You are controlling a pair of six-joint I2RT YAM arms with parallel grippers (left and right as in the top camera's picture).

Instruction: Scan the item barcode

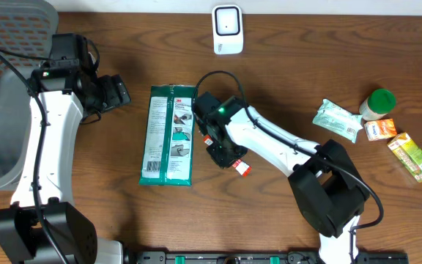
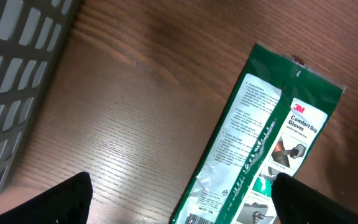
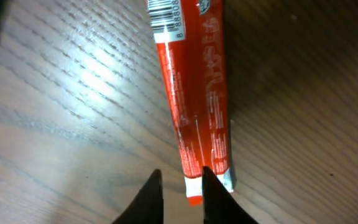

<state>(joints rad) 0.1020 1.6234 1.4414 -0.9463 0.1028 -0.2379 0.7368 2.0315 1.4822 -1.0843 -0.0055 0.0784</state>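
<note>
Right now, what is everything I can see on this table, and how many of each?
scanner: one, white, far side of the table, middle
glove packet: one, green, lying flat left of centre
red packet: one, red with a barcode at one end, centre
wipes packet: one, pale green and white, right side
jar: one, white with a green lid, right side
small box: one, orange, beside the jar
carton: one, yellow-green, far right
basket: one, grey, left edge
table: one, brown wood
left gripper: one, black, open, beside the glove packet
right gripper: one, black, fingers close together at the red packet's end; grip unclear
</note>
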